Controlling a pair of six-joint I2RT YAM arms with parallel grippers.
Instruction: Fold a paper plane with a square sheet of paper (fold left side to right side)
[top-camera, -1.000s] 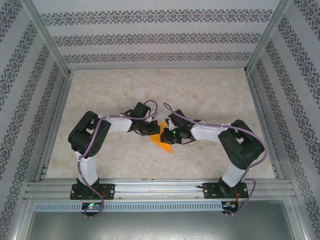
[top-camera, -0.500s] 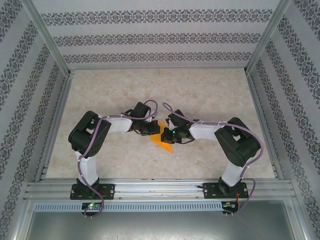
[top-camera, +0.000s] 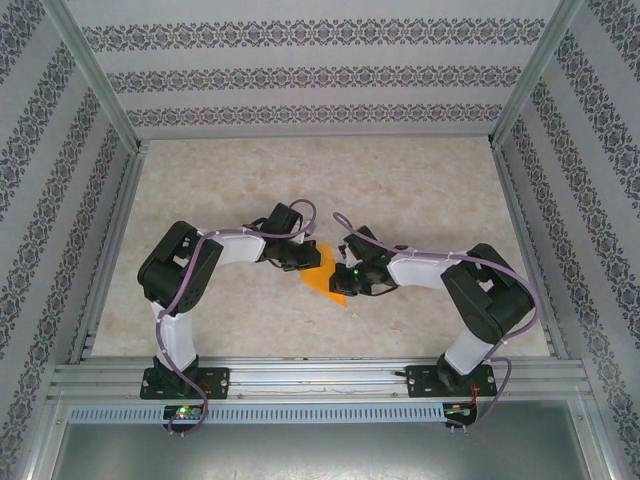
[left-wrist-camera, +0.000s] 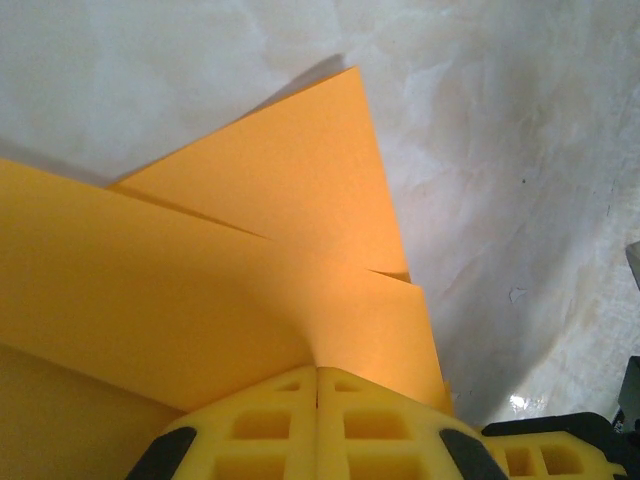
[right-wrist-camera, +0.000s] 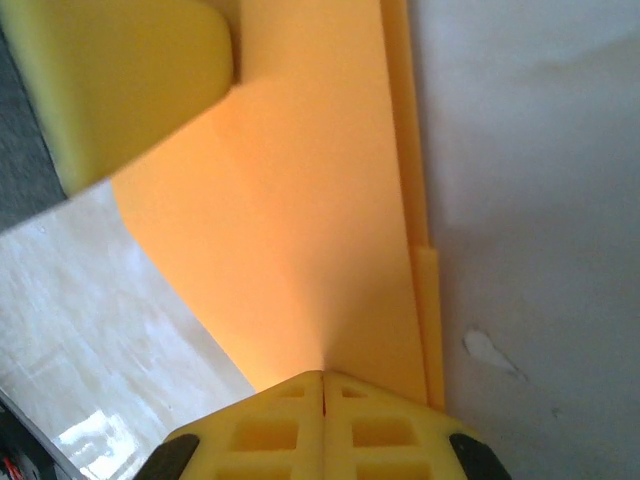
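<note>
Left gripper (left-wrist-camera: 317, 375): fingers shut together, pressing down on the orange paper (left-wrist-camera: 250, 260). Right gripper (right-wrist-camera: 322, 378): also shut, sliding its tips over the paper to press the fold. The paper is creased into layers and lies near the middle of the table (top-camera: 420, 190). Judgement: the left holds the paper still while the right creases the fold.

No writing, label, brand, number or sign can be read anywhere. The dark bands on the walls (top-camera: 300, 75) are ornament (a repeating floral figure, not letters). The square sheet of paper (left-wrist-camera: 250, 260) is plain orange on every face that shows, with nothing printed on it.
</note>
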